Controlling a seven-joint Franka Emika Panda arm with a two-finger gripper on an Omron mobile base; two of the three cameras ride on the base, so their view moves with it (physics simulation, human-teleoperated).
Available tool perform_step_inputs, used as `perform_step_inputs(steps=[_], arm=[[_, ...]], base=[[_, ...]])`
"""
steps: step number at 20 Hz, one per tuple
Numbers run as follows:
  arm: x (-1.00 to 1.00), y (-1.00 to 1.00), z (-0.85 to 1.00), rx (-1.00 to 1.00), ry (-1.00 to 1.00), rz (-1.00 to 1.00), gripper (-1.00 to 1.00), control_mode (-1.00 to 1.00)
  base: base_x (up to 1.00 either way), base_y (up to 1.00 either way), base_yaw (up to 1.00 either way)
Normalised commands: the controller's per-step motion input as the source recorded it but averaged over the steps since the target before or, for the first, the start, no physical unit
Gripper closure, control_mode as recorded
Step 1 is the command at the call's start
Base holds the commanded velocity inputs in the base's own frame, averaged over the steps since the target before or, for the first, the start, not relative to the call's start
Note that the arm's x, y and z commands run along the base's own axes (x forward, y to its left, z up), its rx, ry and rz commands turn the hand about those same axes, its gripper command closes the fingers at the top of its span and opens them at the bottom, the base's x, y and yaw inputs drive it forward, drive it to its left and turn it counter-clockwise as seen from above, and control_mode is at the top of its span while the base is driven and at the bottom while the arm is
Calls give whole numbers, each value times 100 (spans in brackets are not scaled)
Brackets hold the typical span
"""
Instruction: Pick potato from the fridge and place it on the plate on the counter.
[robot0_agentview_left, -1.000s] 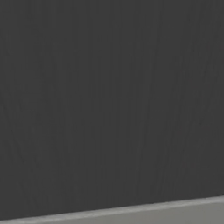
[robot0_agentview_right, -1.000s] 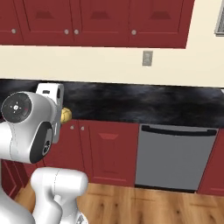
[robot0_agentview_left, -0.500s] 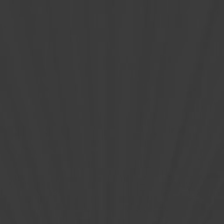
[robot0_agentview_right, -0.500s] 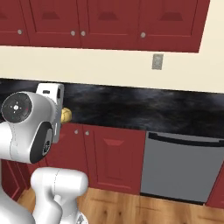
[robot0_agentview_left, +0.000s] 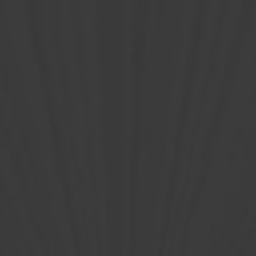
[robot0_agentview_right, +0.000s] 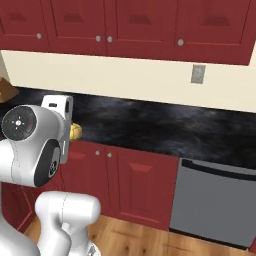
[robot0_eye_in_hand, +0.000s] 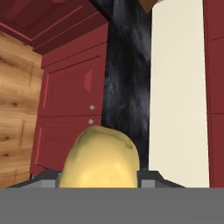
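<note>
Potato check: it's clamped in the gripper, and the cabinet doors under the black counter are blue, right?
Not quite. The potato is clamped in the gripper, but the cabinet doors under the black counter are red, not blue. The right base view and the hand view both show it.

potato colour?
Yellow-tan with a few small brown specks; the potato shows best in the hand view, held in the hand.

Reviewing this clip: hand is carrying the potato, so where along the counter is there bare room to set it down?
The hand holds the potato. In the right base view the black counter lies bare between the cream backsplash and the red cabinet doors, past the dishwasher. The only crowding is at its far left end, by a brown object.
</note>
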Motion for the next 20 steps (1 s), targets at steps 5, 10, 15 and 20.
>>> perform_step_inputs(steps=[5, 10, 15, 20], arm=[[0, 0, 0, 0, 0, 0, 100, 100], [0, 0, 0, 0, 0, 0, 100, 100], [0, 0, 0, 0, 0, 0, 100, 100], [0, 0, 0, 0, 0, 0, 100, 100]], base=[[28, 0, 25], [31, 0, 28], [31, 0, 29], [30, 0, 28]])
